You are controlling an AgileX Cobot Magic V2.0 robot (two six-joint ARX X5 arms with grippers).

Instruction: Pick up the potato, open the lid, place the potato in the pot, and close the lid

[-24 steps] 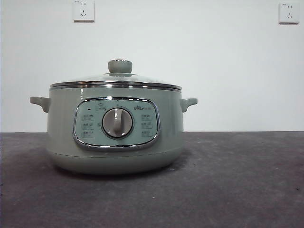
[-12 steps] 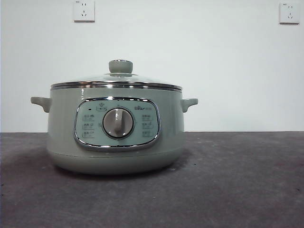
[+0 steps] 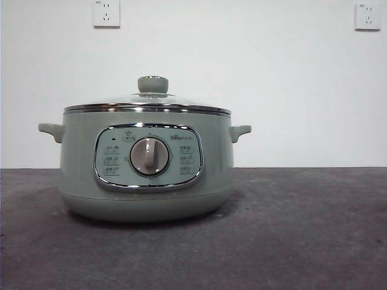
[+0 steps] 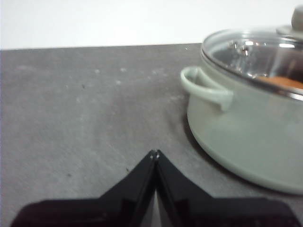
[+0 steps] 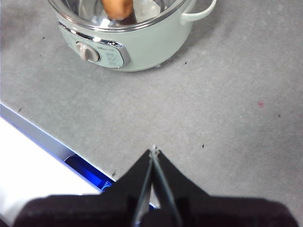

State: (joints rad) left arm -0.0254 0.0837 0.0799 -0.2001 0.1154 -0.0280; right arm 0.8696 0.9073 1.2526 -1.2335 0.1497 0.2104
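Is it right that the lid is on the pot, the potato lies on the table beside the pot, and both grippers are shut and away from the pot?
Not quite. The potato is inside the pot, under the glass lid, as the right wrist view shows. The rest holds: the lid is on, and the left gripper and right gripper are shut and away from the pot.

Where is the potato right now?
The potato is inside the pot, under the closed lid: both wrist views show orange-brown through the glass, and the front view hides it behind the pot's wall.
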